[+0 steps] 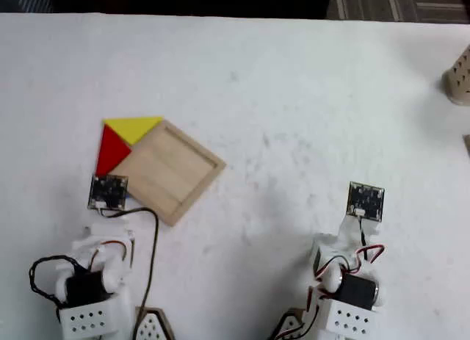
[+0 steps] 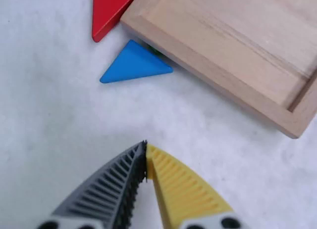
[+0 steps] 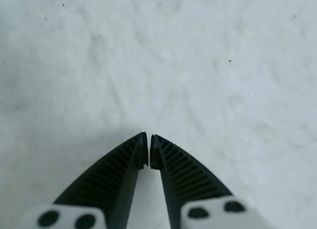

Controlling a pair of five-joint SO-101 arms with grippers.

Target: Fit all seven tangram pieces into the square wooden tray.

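Note:
The square wooden tray (image 1: 170, 171) lies turned like a diamond at the left of the table, with nothing inside it. A yellow triangle (image 1: 134, 127) and a red triangle (image 1: 109, 151) lie against its far-left edges. A small blue triangle (image 2: 134, 64) rests on the table against the tray's (image 2: 233, 46) edge, next to the red triangle (image 2: 108, 9), with a bit of green showing behind it. My left gripper (image 2: 145, 152) is shut and holds nothing, a short way from the blue piece. My right gripper (image 3: 149, 145) is shut over bare table.
The left arm (image 1: 94, 281) sits at the near left beside the tray's near corner and the right arm (image 1: 352, 266) at the near right. A perforated beige object (image 1: 459, 79) stands at the far right edge. White tabletop stretches between and beyond the arms.

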